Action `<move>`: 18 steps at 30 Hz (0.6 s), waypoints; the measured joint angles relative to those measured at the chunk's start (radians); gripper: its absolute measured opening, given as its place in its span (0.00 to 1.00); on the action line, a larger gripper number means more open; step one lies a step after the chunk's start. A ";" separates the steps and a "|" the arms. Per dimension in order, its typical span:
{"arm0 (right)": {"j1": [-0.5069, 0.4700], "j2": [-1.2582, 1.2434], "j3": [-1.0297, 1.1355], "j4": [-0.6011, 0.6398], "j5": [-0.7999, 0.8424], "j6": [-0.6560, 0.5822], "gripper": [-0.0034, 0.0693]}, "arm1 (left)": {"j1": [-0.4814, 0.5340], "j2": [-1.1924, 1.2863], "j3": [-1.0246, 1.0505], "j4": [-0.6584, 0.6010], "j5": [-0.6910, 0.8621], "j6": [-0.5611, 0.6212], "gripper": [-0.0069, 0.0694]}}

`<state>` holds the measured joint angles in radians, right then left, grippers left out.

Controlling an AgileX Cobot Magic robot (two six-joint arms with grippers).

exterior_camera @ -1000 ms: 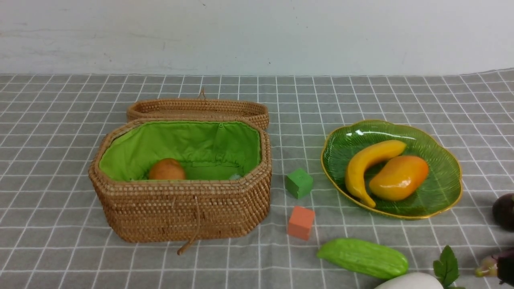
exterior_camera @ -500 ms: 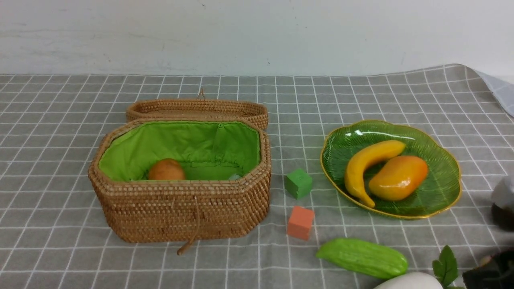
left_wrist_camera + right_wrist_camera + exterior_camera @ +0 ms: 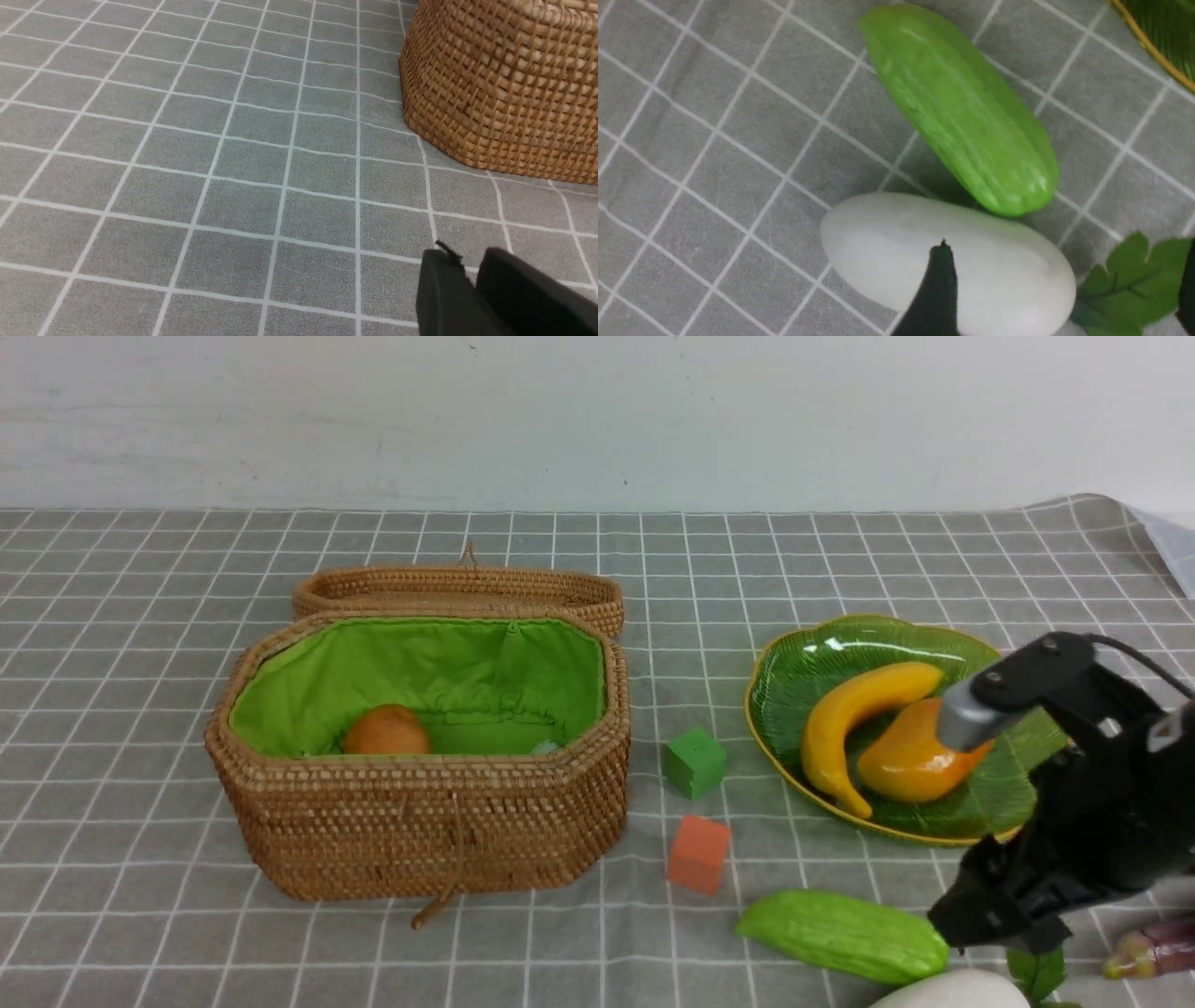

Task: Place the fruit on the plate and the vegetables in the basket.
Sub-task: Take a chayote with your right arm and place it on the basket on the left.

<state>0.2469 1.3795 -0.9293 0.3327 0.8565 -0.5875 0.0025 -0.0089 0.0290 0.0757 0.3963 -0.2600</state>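
Right hand (image 3: 990, 919) arrived; plate (image 3: 805, 665) holds banana (image 3: 859, 709).

Basket (image 3: 373, 840) left, holding a potato (image 3: 387, 731). Plate (image 3: 803, 658) right, carrying banana (image 3: 845, 714) left of mango (image 3: 901, 765). Between them a cube (image 3: 695, 762), another cube (image 3: 699, 854) nearer. Gourd (image 3: 840, 933) near the plate, radish (image 3: 952, 992) nearest.

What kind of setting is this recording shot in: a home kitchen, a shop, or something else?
Most likely a staged tabletop test setup, not a real kitchen: a grey checked cloth against a bare white wall, glossy toy-looking produce such as the green gourd, and two small coloured cubes.
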 joint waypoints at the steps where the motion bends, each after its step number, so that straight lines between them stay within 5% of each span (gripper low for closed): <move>1: 0.018 0.018 -0.016 0.000 -0.003 -0.029 0.93 | 0.000 0.000 0.000 0.000 0.000 0.000 0.23; 8: 0.156 0.134 -0.067 -0.032 -0.066 -0.186 0.84 | 0.000 0.000 0.000 0.000 0.000 0.000 0.23; 13: 0.161 0.223 -0.070 -0.122 -0.177 -0.195 0.77 | 0.000 0.000 0.000 0.000 0.000 0.000 0.23; 18: 0.162 0.325 -0.081 -0.086 -0.213 -0.195 0.69 | 0.000 0.000 0.000 0.000 0.000 0.000 0.23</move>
<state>0.4093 1.7045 -1.0103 0.2464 0.6435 -0.7824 0.0025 -0.0089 0.0290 0.0757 0.3963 -0.2600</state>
